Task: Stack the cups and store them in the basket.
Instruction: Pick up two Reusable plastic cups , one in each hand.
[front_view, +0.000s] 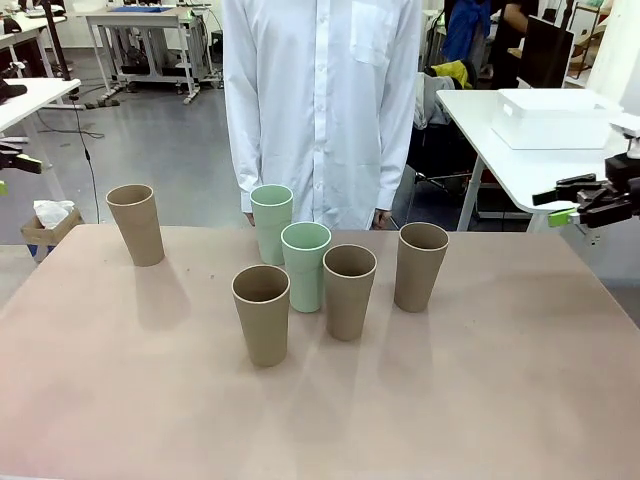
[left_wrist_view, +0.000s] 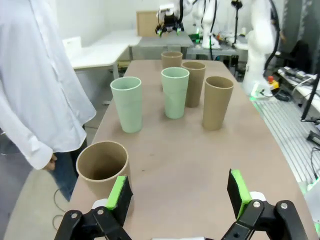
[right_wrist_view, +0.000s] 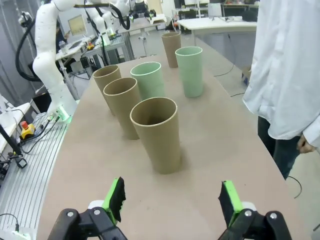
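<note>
Several tan cups and two mint cups stand upright on the brown table (front_view: 520, 380). One tan cup (front_view: 135, 225) stands apart at the far left. The mint cups (front_view: 271, 222) (front_view: 305, 265) cluster mid-table with tan cups (front_view: 261, 313) (front_view: 349, 291) (front_view: 421, 266). My right gripper (front_view: 556, 200) hovers open off the table's right edge, facing the nearest tan cup (right_wrist_view: 157, 134). In its wrist view my left gripper (left_wrist_view: 178, 192) is open, with the lone tan cup (left_wrist_view: 102, 167) just beyond its left finger. The white basket (front_view: 555, 118) sits on another table at the back right.
A person in a white shirt (front_view: 320, 100) stands at the far edge of the table, hands hanging by the sides. The table's front half is bare. A white side table (front_view: 480, 130) carries the basket. Other tables and equipment stand behind.
</note>
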